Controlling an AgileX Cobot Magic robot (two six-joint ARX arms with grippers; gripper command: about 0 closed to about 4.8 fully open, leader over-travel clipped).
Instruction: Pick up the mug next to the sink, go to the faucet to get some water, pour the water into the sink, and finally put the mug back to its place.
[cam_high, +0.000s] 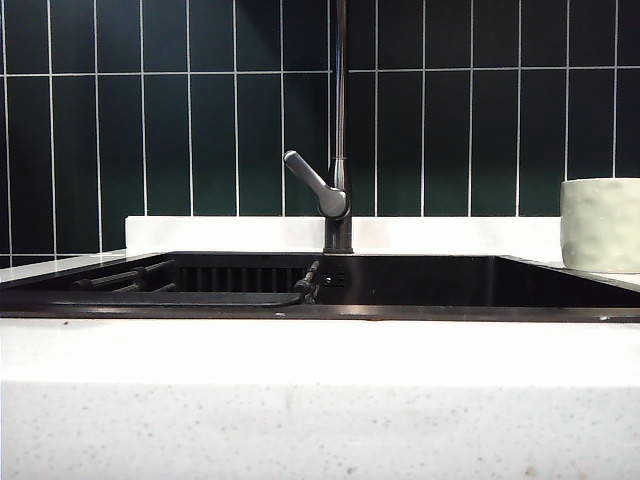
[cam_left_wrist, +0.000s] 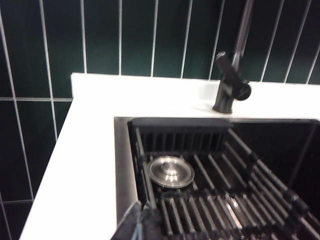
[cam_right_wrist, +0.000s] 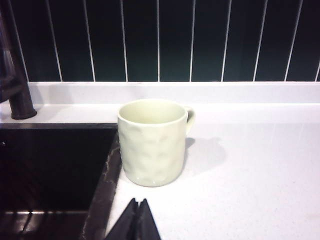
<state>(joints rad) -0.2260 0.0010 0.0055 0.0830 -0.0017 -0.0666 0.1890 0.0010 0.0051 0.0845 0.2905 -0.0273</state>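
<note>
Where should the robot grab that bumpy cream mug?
Probably by the rim wall of the pale cream dimpled ceramic mug, from the near open side. It stands upright on the white speckled countertop beside the black sink, its small handle turned away. The shut right gripper faces it and must open first.

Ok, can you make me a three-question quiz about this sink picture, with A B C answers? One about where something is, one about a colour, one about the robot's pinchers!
1. Where does the mug stand?
A. in the sink
B. on the counter by the sink
C. under the faucet

2. What colour are the wall tiles?
A. dark green
B. yellow
C. pink

3. How is the right gripper?
A. holding the mug
B. wide open
C. shut, holding nothing

Answers: 1 B, it sits on the white counter beside the rim. 2 A, dark green with pale lines. 3 C, fingertips together, short of the mug.
</note>
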